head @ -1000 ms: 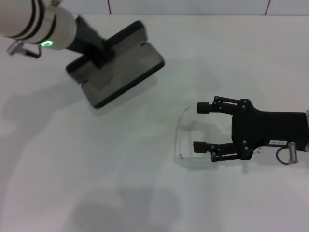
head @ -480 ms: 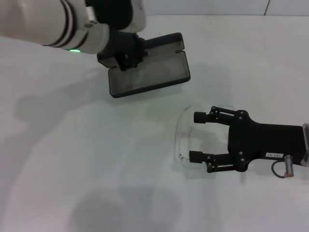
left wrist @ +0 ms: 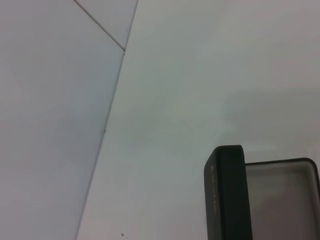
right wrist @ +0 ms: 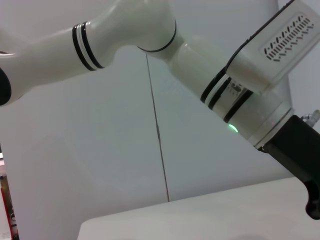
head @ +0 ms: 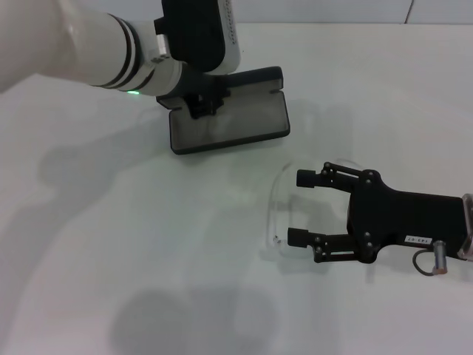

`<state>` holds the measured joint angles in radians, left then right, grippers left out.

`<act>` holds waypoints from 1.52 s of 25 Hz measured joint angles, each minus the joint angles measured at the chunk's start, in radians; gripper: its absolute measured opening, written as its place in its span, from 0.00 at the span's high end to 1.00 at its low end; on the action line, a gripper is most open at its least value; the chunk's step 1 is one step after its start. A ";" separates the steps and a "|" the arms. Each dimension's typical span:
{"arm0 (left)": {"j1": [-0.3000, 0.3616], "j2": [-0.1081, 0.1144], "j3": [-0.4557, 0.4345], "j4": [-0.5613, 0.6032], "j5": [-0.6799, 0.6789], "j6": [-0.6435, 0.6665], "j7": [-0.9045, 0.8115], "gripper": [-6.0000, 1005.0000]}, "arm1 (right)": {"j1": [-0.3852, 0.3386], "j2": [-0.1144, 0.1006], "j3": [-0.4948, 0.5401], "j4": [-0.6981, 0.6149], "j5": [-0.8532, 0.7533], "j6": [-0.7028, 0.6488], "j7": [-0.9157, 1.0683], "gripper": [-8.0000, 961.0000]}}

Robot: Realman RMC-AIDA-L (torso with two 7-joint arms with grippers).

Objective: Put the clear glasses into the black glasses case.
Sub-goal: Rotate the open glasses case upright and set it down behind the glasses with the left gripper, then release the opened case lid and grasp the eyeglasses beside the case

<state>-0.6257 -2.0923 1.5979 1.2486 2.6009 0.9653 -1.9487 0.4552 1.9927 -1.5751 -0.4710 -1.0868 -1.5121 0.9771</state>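
Broadly, tabletop (head: 103, 244): white, bearing everything; black glasses case taken as landmark.
Left arm (head: 89, 52): reaching over the case's far edge.
Black glasses case (head: 229, 126): open, grey lining up, lid (head: 259, 75) raised behind; nothing visible inside.
Right gripper (head: 295, 208): near the case, on its robot-ward right; fingers (head: 307, 178) spread wide, above the glasses' unfolded arms, gripping nothing.
Left gripper (head: 201, 103): at the case's hinge side; its fingers clamp the case.
Clear glasses (head: 275, 211): near the case, between it and the robot, flat on the tabletop, front facing away from the right gripper.
Step in hand, judged: setting down the glasses case. Best done by lowering gently and level, then letting go without knocking the lid.
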 joint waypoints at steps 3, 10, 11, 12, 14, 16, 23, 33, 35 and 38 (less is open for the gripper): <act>0.008 -0.001 0.018 -0.002 0.000 -0.037 -0.008 0.79 | 0.000 0.000 0.000 0.002 -0.001 -0.001 0.000 0.09; -0.029 -0.001 0.030 -0.078 0.012 -0.037 -0.014 0.79 | 0.003 -0.001 0.000 -0.002 -0.004 0.000 0.000 0.10; -0.033 -0.001 0.031 -0.086 0.019 -0.037 -0.017 0.79 | 0.005 -0.001 0.000 -0.002 -0.004 0.000 0.000 0.10; -0.036 -0.002 0.032 -0.092 0.026 -0.037 -0.020 0.79 | 0.007 -0.001 0.000 -0.001 -0.004 0.000 0.000 0.10; -0.037 -0.002 0.030 -0.097 0.034 -0.047 -0.026 0.79 | 0.009 -0.002 0.000 0.000 -0.004 0.002 0.000 0.10; -0.034 -0.002 0.027 -0.094 0.033 -0.063 -0.043 0.79 | 0.009 -0.003 0.000 -0.001 -0.005 0.003 0.000 0.10; -0.027 -0.002 0.041 -0.090 0.039 -0.075 -0.059 0.64 | 0.010 -0.003 0.000 -0.002 -0.005 0.005 0.000 0.10; 0.091 0.005 -0.067 0.117 -0.265 -0.027 -0.030 0.43 | 0.002 -0.008 0.022 0.004 -0.005 0.000 0.003 0.10; 0.135 0.006 -0.129 0.155 -0.427 -0.003 0.046 0.43 | 0.002 -0.010 0.025 0.005 -0.004 0.000 0.008 0.10; 0.191 0.009 -0.255 0.165 -0.709 0.088 0.179 0.43 | 0.006 -0.012 0.026 0.005 -0.003 0.000 0.017 0.10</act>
<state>-0.4348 -2.0837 1.3426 1.4133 1.8918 1.0533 -1.7694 0.4610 1.9804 -1.5495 -0.4663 -1.0896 -1.5125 0.9936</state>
